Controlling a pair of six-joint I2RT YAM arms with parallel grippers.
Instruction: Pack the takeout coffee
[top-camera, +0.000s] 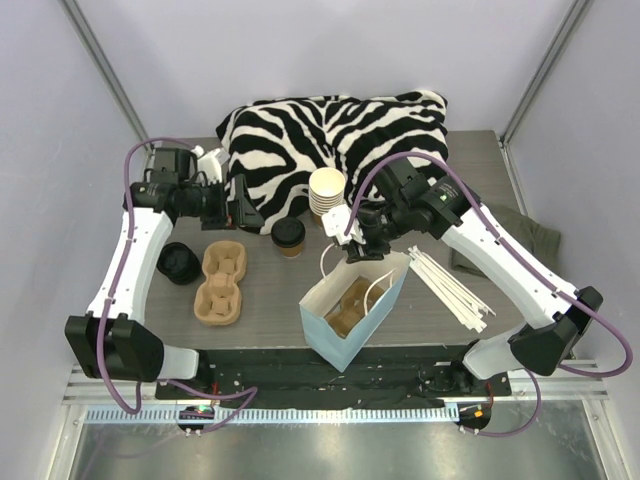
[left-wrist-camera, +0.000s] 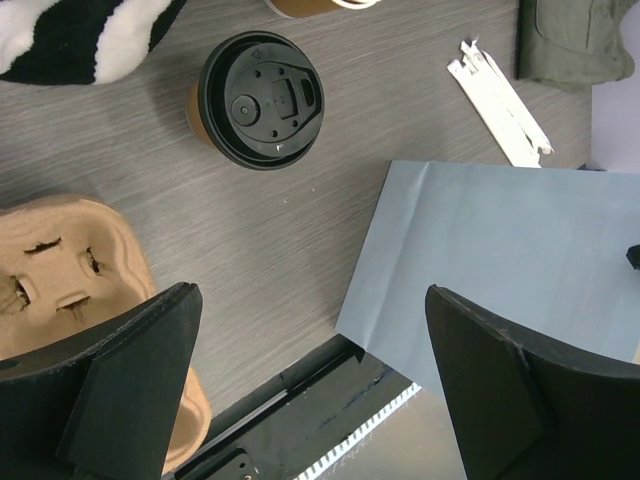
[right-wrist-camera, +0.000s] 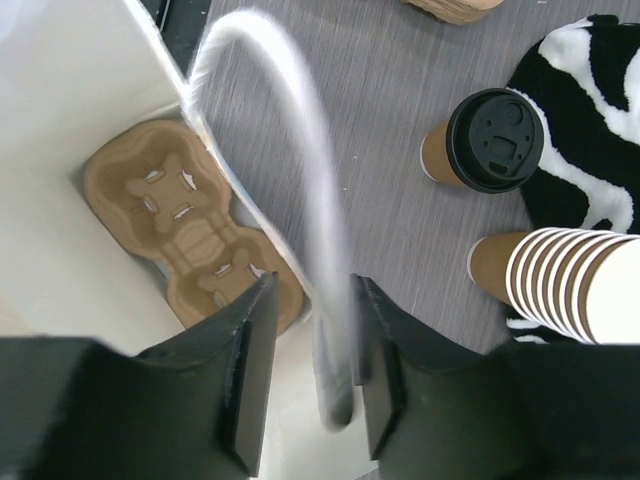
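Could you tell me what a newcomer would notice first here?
The zebra-striped cushion at the far side of the table stands out. Near the front edge a pale blue paper bag stands open with a cardboard cup carrier inside, and the right gripper has its jaws either side of the bag's white handle. A lidded coffee cup stands in front of the cushion.

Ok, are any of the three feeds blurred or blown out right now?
Right wrist: the bag handle is smeared and soft between the fingers, and the bag's inner wall is washed out; the takeout coffee is sharp. Left wrist: that cup is crisp too. Top external: evenly lit, no glare.
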